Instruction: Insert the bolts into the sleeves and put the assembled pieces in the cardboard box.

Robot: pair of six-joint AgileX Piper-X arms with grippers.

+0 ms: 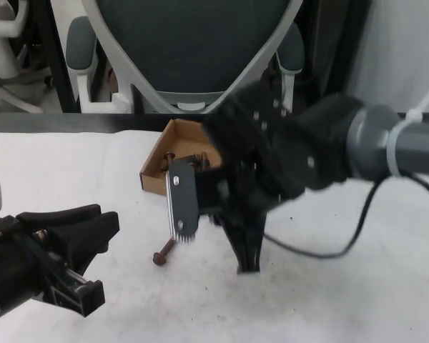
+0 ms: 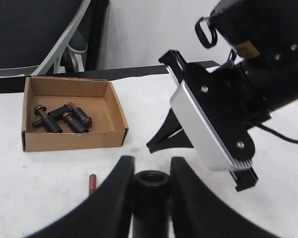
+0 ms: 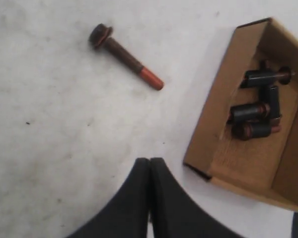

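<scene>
A single loose bolt lay flat on the white bench, its washered head pointing away from the cardboard box and its reddish tip towards it. It touched neither tool. The box sat near the bolt but apart from it, open at the top. Several assembled pieces, dark sleeves with bolts through them, lay huddled together on its floor. We could not count them with confidence.

The right tool pointed down at the bench near the bolt, its two fingers pressed together with nothing between them. The tips did not touch the bench. In the high view its arm came in from the right, with a black cable trailing over the bench beside it.

The left tool was clamped on a black sleeve, one finger on each side, the sleeve's open end facing the left wrist camera. In the high view this arm sat at the near left of the bench, well apart from the bolt. Behind the bench stood a grey chair.
</scene>
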